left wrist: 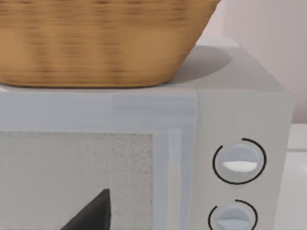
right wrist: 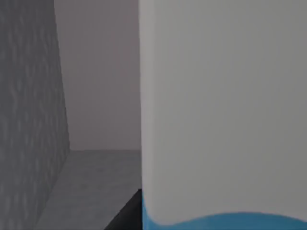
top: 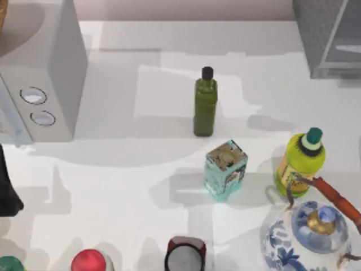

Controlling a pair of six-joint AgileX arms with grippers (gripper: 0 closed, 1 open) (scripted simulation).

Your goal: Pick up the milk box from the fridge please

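Right wrist view: the milk box sits directly in front of the right gripper, very close, white face with a blue band along one edge. A dark wedge pokes in beside the carton, prob. one of the right gripper's fingers, but can't tell if the jaws are spread, closed, or gripping the box. To the side of the box is a speckled dark-grey wall of the fridge, with a grey floor running back to a pale rear wall, so the box looks to be inside the fridge compartment.

Top view: the fridge is at the table's far right corner, pale framed front panel facing in.

Left arm is parked at the table's left edge, a dark part of it showing there. Its wrist cam looks at the microwave, a light-grey box w/ two round dials, a wicker basket on top. A dark fingertip shows near the door; left jaw state can't tell either.

On the table, well away from both grippers: green bottle, small teal box near it, yellow-green bottle, and blue-white teapot just beside that.
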